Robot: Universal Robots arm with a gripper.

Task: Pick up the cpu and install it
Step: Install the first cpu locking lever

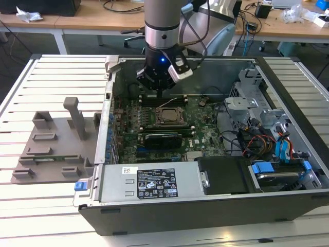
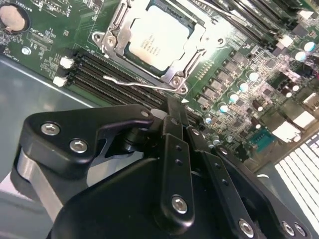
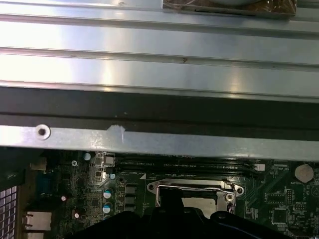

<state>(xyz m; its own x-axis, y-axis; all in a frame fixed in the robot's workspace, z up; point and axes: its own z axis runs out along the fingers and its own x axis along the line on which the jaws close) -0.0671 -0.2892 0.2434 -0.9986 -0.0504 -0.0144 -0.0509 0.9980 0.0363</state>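
already the small square silvery-grey cpu [image 2: 158, 38] lies seated inside the dark socket frame with its metal bracket [image 2: 110, 41] on the green motherboard [image 2: 239, 94]; the black pincer [image 2: 180, 121] hovers just beside it, fingers pressed together, gripping nothing.

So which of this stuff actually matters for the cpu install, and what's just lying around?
Part of the job:
- cpu, seated in the socket frame
- gripper, just above it, holding nothing

Just lying about:
- grey fixture plate outside the case
- black card
- memory slots
- power supply
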